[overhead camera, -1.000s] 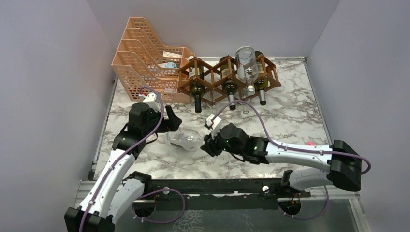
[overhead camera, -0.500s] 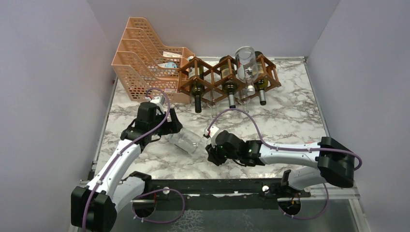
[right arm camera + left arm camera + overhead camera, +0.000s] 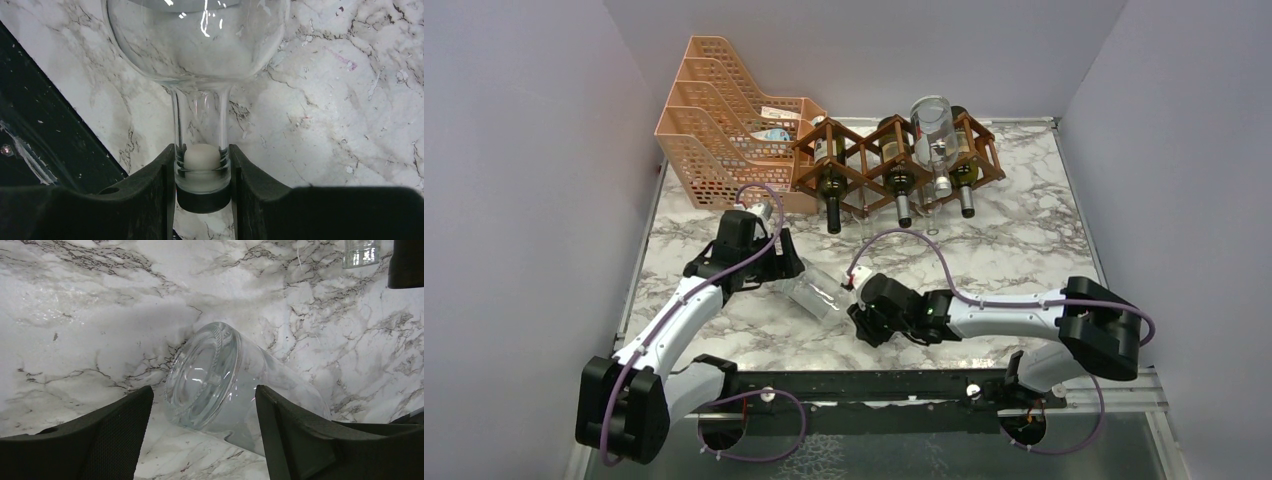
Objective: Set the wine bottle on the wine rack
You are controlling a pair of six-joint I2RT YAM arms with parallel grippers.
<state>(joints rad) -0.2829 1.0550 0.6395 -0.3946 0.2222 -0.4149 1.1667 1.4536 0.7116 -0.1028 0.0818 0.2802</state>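
Lifting the wine bottle [image 3: 816, 292] w/ both arms is the step in hand, I think. The bottle is clear glass & lies on its side on the worktop [image 3: 1024, 250], near the front, well apart from the wine rack [image 3: 894, 165] at the back. Its neck points to the right arm [image 3: 994, 312] & its flat bottom [image 3: 202, 372] points to the left arm [image 3: 686, 305].

The right jaws are clenched on the neck, just by the cap [image 3: 202, 195], one on each side. The left jaws are released: they sit wide, one each side of the fat end. One side shows a gap; the other looks v. close to the glass, can't tell if it touches.

To do it well: close the left jaws on the fat end first, bc glass is slippy & the neck is a thin place to hold a heavy thing. Then lift both ends level & slow, so it won't twist or roll. The rack has 3 dark bottles [image 3: 831, 188] in its holes & 1 clear one [image 3: 932, 125] on top. The dip [image 3: 861, 152] btw the first 2 holes looks free, so aim there & don't bump the others.
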